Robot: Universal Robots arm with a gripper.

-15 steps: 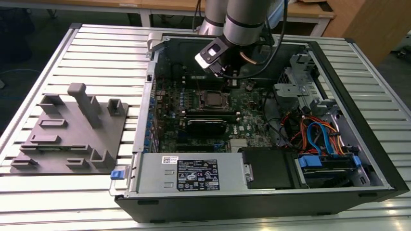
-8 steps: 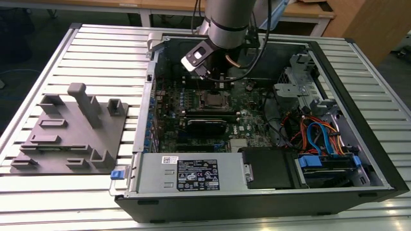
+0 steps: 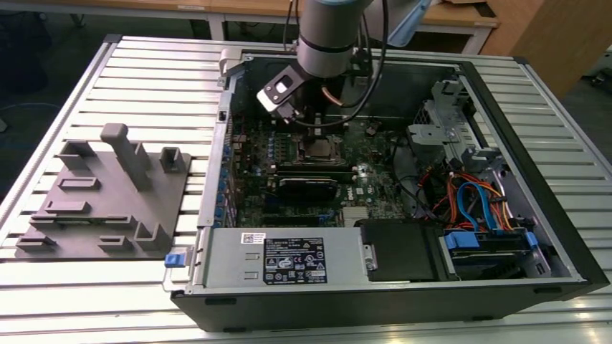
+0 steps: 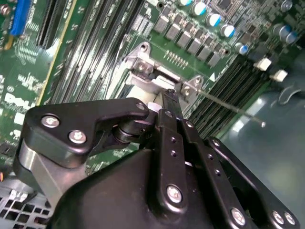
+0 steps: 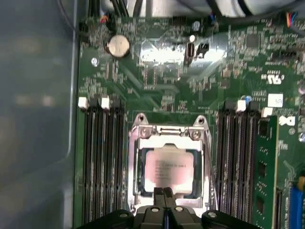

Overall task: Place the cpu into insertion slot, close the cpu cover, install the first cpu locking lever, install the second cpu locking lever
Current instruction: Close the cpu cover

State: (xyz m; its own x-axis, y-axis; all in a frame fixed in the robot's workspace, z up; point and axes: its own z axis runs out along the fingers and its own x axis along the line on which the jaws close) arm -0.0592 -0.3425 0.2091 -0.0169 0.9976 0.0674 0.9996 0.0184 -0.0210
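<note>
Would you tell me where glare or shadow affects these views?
First wrist view: glare whitens the green circuit board beside the round silver coin battery, and the pale square metal-topped chip shines pinkish. Exterior view: the open black computer case is dim inside against the bright slatted metal table.

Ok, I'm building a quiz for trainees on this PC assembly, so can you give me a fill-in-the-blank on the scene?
1. Seated in the insertion slot is the pale-topped ___.
2. The cpu cover frames it with a square ___.
3. Long black memory slots run along ___ sides of the insertion slot.
4. The grey fixture plate lies on the exterior view's ___ of the computer case.
Missing words: cpu; window; both; left.
</note>
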